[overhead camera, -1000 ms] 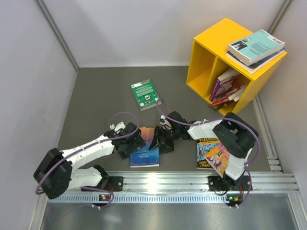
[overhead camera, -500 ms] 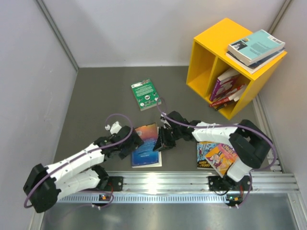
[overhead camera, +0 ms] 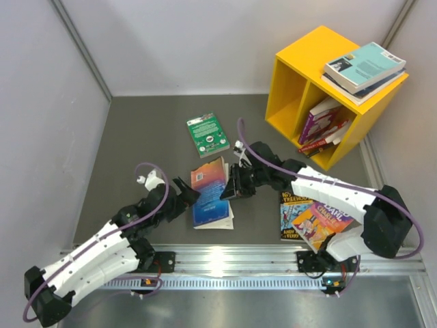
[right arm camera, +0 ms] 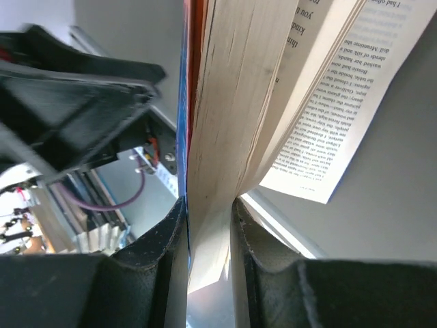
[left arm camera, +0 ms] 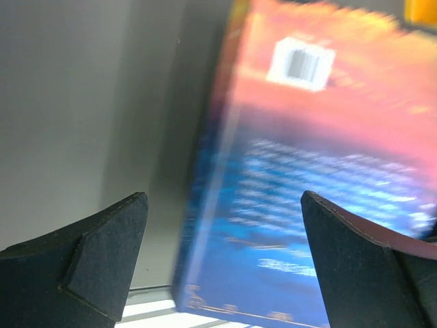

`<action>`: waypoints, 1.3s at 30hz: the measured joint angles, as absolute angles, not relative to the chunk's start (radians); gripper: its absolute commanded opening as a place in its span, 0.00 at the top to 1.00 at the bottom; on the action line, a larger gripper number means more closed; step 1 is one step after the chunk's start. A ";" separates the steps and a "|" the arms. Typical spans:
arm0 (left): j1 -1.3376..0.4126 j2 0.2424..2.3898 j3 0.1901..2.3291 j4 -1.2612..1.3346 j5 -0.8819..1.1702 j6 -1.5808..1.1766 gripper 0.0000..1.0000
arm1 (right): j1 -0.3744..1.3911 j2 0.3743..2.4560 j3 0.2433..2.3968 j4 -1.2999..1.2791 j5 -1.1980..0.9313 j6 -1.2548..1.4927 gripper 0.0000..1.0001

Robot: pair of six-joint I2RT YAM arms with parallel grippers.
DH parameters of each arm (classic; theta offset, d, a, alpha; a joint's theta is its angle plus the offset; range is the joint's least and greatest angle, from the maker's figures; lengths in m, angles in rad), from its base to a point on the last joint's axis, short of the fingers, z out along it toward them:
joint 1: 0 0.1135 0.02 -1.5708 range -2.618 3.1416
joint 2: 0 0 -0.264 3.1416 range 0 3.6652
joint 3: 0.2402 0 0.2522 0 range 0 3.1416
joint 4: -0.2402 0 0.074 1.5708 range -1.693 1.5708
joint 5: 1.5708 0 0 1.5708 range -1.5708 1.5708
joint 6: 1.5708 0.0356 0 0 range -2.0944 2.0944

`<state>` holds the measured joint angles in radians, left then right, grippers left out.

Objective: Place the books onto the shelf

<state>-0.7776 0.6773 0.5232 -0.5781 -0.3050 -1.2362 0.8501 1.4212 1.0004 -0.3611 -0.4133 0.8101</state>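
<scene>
book (right arm camera: pixel 212 137) pages between right fingers (right arm camera: pixel 158 254)

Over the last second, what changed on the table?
The right gripper closed on the blue-and-orange book and pulled it away from the bases, some pages fanning loose. The left gripper, open, rose. The green book, yellow shelf and two books by the right base stayed put.
</scene>
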 measured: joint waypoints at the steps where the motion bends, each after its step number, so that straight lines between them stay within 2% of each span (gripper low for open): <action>1: -0.778 0.646 0.496 -0.569 -0.300 -1.236 0.01 | 0.841 1.406 1.004 -0.365 -0.420 0.814 1.00; 8: -0.768 0.505 0.388 -0.432 -0.270 -1.239 0.01 | 0.759 1.296 0.953 -0.263 -0.515 0.902 1.00; 15: -0.758 0.535 0.318 -0.172 -0.156 -1.234 0.01 | 0.732 1.258 0.777 0.013 -0.603 1.063 1.00; 18: -0.748 0.588 0.316 -0.091 -0.109 -1.226 0.27 | 0.731 1.258 0.728 0.089 -0.631 1.116 1.00; 19: -0.739 0.606 0.316 -0.077 -0.104 -1.222 0.48 | 0.730 1.258 0.724 0.108 -0.633 1.130 1.00; 23: -0.718 0.665 0.331 -0.056 -0.080 -1.205 1.00 | 0.714 1.257 0.717 0.129 -0.640 1.138 1.00; 24: -0.714 0.674 0.343 -0.063 -0.078 -1.196 1.00 | 0.710 1.257 0.716 0.128 -0.640 1.135 1.00; 25: -0.712 0.685 0.360 -0.079 -0.077 -1.185 1.00 | 0.709 1.257 0.716 0.126 -0.639 1.132 0.88; 26: -0.709 0.697 0.381 -0.102 -0.076 -1.173 1.00 | 0.707 1.256 0.716 0.118 -0.639 1.124 0.59; 27: -0.706 0.706 0.401 -0.124 -0.076 -1.163 1.00 | 0.704 1.251 0.716 0.103 -0.639 1.115 0.18; 28: -0.703 0.713 0.422 -0.141 -0.078 -1.155 1.00 | 0.703 1.247 0.717 0.083 -0.639 1.102 0.04; 29: -0.700 0.722 0.446 -0.152 -0.076 -1.143 1.00 | 0.704 1.243 0.717 0.067 -0.646 1.077 0.00; 33: -0.695 0.749 0.549 -0.204 -0.051 -1.114 1.00 | 0.701 1.234 0.718 0.001 -0.653 1.030 0.00; 39: -0.688 0.819 0.715 -0.242 0.010 -1.066 1.00 | 0.685 1.219 0.700 0.041 -0.662 1.034 0.01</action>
